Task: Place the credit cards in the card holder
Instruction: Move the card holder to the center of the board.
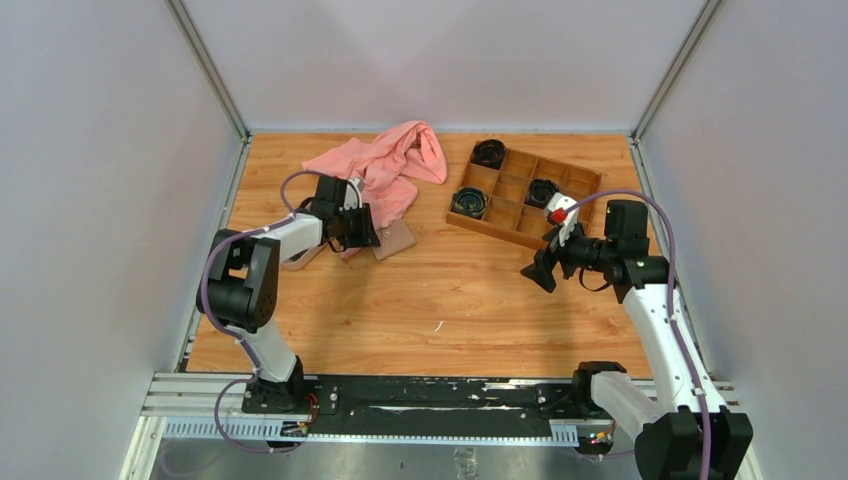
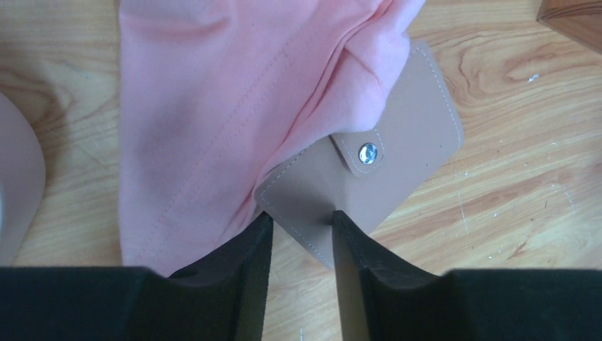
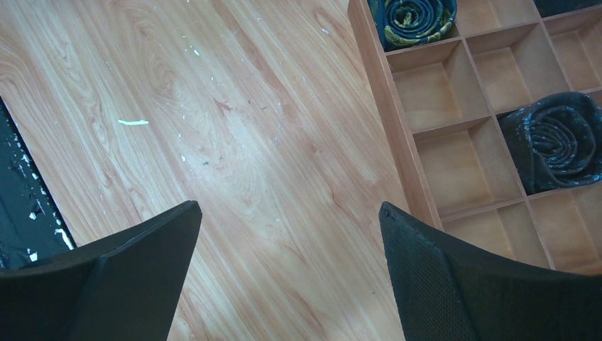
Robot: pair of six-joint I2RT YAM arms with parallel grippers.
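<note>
The tan card holder (image 2: 405, 149) lies closed on the wooden table, snap button up, with its far side tucked under a pink cloth (image 2: 227, 92). My left gripper (image 2: 302, 217) is low over its near corner. The fingers stand narrowly apart and the corner lies between their tips. The right fingertip (image 2: 344, 227) is over the holder's top face. From above, the card holder (image 1: 395, 238) sits just right of the left gripper (image 1: 362, 235). My right gripper (image 1: 540, 272) hangs wide open over bare table, with nothing between its fingers (image 3: 287, 206). No credit cards show in any view.
A brown wooden compartment box (image 1: 525, 190) stands at the back right and holds three dark rolled items (image 3: 554, 138); its near rim (image 3: 387, 106) lies just beyond my right gripper. A pale tray edge (image 2: 14, 177) shows left of the cloth (image 1: 385, 165).
</note>
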